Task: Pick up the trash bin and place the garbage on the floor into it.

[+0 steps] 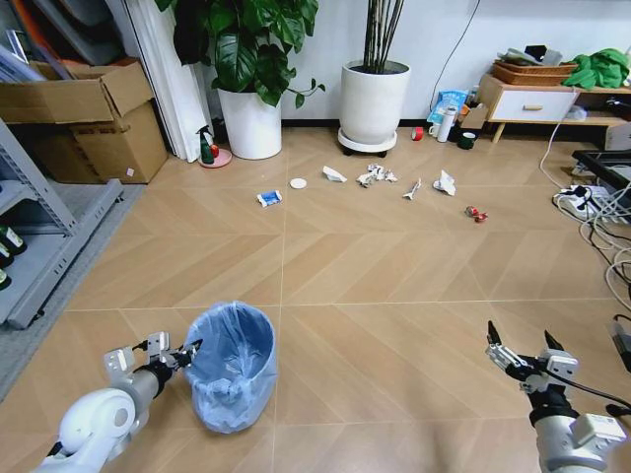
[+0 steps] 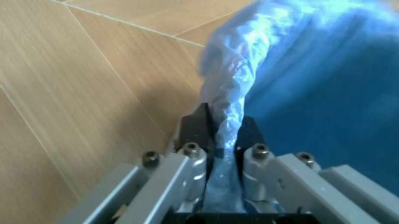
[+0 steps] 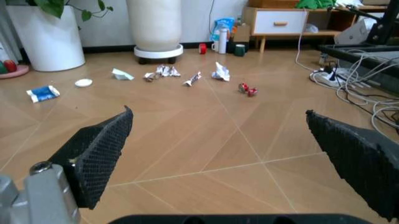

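The trash bin (image 1: 232, 367), lined with a crinkly light blue bag, stands on the floor (image 1: 394, 296) at the lower left. My left gripper (image 1: 189, 352) is at its rim, shut on a twisted fold of the bag (image 2: 227, 112). My right gripper (image 1: 521, 347) hovers open over bare floor at the lower right. The garbage lies far ahead in a loose row: a blue-white packet (image 1: 268, 198), a white disc (image 1: 298, 183), crumpled white paper wads (image 1: 375, 175), a tube-like wrapper (image 1: 412, 188), and a small red wrapper (image 1: 476, 214). The red wrapper (image 3: 247, 88) shows between the right fingers.
Two white plant pots (image 1: 375, 101) stand by the back wall. Cardboard boxes (image 1: 89, 118) and a metal shelf (image 1: 39, 246) line the left. A low cabinet (image 1: 532, 99), mugs and a red tape roll (image 1: 417, 133) sit at the back right. Cables and a power strip (image 1: 582, 202) run along the right.
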{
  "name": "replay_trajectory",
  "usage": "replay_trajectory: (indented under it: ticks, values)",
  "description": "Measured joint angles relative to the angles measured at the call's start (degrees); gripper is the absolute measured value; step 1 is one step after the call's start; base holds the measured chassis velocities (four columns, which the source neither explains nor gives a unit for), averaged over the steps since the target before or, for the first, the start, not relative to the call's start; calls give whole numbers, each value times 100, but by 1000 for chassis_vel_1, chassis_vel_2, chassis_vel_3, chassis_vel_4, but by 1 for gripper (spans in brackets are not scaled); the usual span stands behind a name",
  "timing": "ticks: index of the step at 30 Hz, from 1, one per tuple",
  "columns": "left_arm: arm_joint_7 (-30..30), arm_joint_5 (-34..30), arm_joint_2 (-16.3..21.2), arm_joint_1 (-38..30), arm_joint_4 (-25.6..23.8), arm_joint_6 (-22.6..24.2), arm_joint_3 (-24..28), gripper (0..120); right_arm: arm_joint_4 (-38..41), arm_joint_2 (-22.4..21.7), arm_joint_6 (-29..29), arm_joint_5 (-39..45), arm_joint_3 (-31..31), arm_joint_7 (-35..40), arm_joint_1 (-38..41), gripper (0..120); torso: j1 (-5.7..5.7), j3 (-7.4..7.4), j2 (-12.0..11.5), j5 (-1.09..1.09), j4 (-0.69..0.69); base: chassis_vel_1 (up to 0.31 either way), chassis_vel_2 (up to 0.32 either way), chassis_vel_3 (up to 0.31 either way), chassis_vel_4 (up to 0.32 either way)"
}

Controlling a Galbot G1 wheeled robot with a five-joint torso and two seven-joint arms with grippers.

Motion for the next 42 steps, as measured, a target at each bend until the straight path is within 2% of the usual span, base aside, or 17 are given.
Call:
replay_trajectory:
  ticks: [7,9,11,14,16,17,18,23,32,42]
  values:
    - [-42,-69,16,-16,-27,-3,-85,0,-79,-1,59,-57,-36,53,78,100,0,0,0,2,0,0,0,0,0]
    - [-101,-134,1,-12,-125,5,-176,0,-114,8,178,-188,-61,132,110,100,0,0,0,-6,0,0,0,0,0]
    - [-143,-195,-15,-3,-249,18,-328,0,-123,22,223,-290,-76,175,115,100,0,0,0,2,-1,0,0,0,0]
    - [-141,-244,-34,94,-501,37,-770,0,-116,60,241,-359,-121,197,109,100,0,0,0,0,-2,0,0,0,0]
    - [-109,-244,-34,129,-544,33,-868,0,-116,73,242,-360,-139,197,110,100,0,0,0,1,-2,0,0,0,0]
    - [19,-192,-18,282,-627,-44,-1246,0,-119,100,264,-360,-222,174,120,100,0,-1,0,1,-1,0,0,0,0]
    - [83,-148,-16,356,-634,-97,-1393,0,-132,102,266,-358,-255,132,125,100,0,0,0,0,0,0,0,0,0]
    - [267,-34,-23,662,-646,-252,-1779,0,-346,49,347,-344,-488,-50,139,100,0,0,0,1,1,0,0,0,0]
    - [260,7,-83,771,-594,-286,-1924,0,-509,-22,421,-353,-649,-129,220,100,-1,-1,0,1,0,-12,21,19,-16]
    - [148,4,-126,805,-765,-240,-1884,0,-638,-42,563,-369,-657,-185,254,100,0,0,0,0,-2,-164,169,167,-178]
